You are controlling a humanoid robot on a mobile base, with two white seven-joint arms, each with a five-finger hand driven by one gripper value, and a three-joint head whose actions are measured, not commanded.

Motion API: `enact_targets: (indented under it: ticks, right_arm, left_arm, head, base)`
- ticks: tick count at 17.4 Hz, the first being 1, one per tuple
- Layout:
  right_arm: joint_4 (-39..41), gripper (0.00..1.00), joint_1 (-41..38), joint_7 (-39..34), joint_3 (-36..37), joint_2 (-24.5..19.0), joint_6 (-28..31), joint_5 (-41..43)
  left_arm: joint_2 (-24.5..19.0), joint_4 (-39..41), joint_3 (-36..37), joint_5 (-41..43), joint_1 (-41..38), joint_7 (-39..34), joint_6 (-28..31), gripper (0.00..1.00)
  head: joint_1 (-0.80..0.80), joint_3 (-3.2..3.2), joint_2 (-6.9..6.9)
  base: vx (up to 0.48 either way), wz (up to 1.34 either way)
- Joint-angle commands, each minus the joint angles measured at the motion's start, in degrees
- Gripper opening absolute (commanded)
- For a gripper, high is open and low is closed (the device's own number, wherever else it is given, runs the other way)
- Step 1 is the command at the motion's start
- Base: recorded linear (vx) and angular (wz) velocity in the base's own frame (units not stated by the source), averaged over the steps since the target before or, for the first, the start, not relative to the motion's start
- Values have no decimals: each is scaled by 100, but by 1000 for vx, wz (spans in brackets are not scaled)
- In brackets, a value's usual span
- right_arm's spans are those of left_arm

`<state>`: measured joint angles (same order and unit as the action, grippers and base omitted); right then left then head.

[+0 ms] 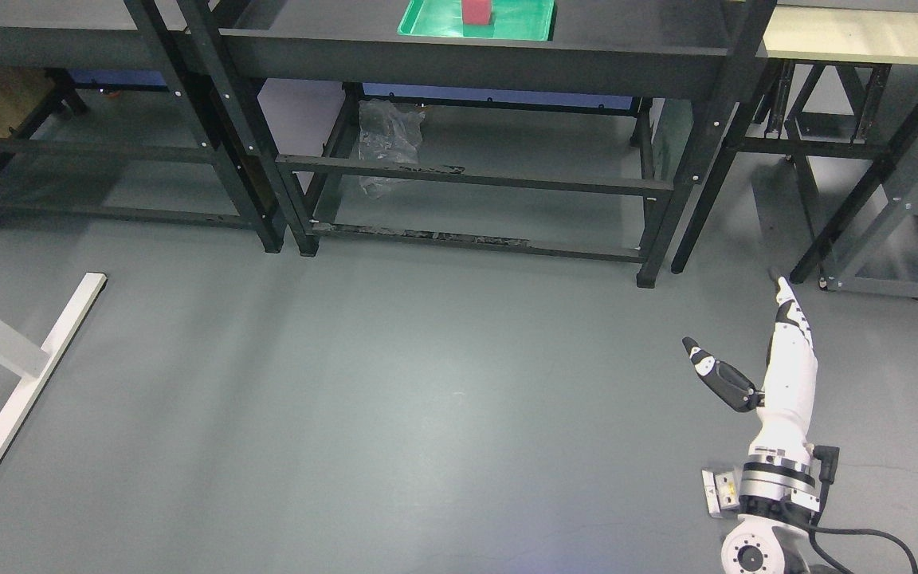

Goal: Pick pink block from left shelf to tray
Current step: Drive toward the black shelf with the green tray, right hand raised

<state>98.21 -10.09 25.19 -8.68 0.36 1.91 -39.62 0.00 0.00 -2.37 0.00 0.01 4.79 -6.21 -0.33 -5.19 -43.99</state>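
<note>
Grey floor (395, 383) fills the near ground, where the right robot hand (778, 375) hangs low with fingers straight, thumb splayed apart and nothing held, likely idle. Beyond, on the dark shelf (475, 56), the pink block (476, 11) sits in the green tray (427, 24), so the placing looks done; both are cropped by the top edge.

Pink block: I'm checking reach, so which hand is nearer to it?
Right. The right hand hangs open low over the floor, far below and right of the pink block, which sits in the green tray. The left hand is out of view.
</note>
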Motion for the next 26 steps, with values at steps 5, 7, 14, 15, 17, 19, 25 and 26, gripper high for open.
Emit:
enact_targets:
  ticks: [5,7,14,15,17,19,25,26]
  right_arm:
    - [50,99,42,3,-107,64,64,-2665]
    - [49,99,42,-119,-98,64,64,-2639]
    - [49,99,25,-173,-90,64,178,-2639]
    - [49,99,25,-164,-81,64,187,-2639]
    - [49,99,16,-137,-90,64,187,-2630]
    - [49,99,25,-137,-90,64,187,-2630]
    - [32,99,42,-120,-90,64,178,-2630]
    - [32,99,42,-128,-90,64,178,-2630]
  left_arm:
    - [-100,100,0,0,184,4,-3,100]
    - [-100,100,0,0,184,4,-3,100]
    - [-100,100,0,9,184,4,-3,100]
    - [-100,100,0,9,184,4,-3,100]
    - [-100,100,0,0,184,4,-3,100]
    - [-100,100,0,0,184,4,-3,100]
    - [-100,100,0,0,184,4,-3,100]
    - [-100,100,0,9,184,4,-3,100]
  head:
    - [0,0,0]
    - [0,0,0]
    - [0,0,0]
    - [0,0,0]
    - [0,0,0]
    - [0,0,0]
    - [0,0,0]
    - [0,0,0]
  base:
    - [90,192]
    - [72,382]
    - [109,323]
    - [151,257]
    - [145,225]
    - [153,167]
    - [189,48]
    - [224,-39]
